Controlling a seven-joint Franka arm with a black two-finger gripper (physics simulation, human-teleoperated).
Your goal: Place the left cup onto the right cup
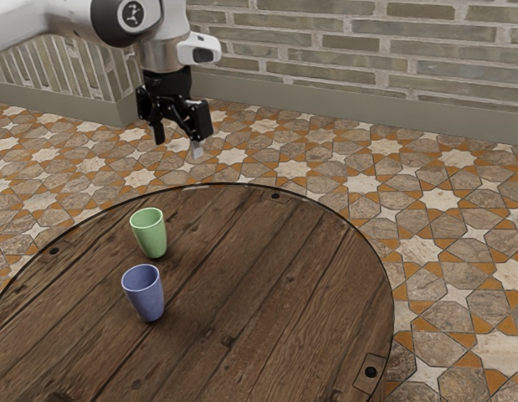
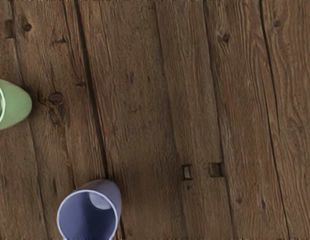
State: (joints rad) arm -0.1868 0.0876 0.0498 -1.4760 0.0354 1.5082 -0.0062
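Observation:
Two cups stand upright on the round wooden table point(image 1: 275, 276). The green cup point(image 1: 148, 232) is farther back, and the blue cup point(image 1: 144, 291) stands just in front of it, nearer the table's front. My gripper point(image 1: 178, 141) hangs high above the table's far edge, well above and behind both cups. It is open with nothing between its fingers. In the wrist view the blue cup point(image 2: 88, 212) shows its hollow inside, and the green cup point(image 2: 10, 105) is partly cut off by the frame's edge.
Bare planks with small metal fittings point(image 2: 201, 170) cover most of the table toward the exterior view's right. Beyond the table lie a patterned tile floor point(image 1: 426, 201) and a brick wall point(image 1: 367, 42).

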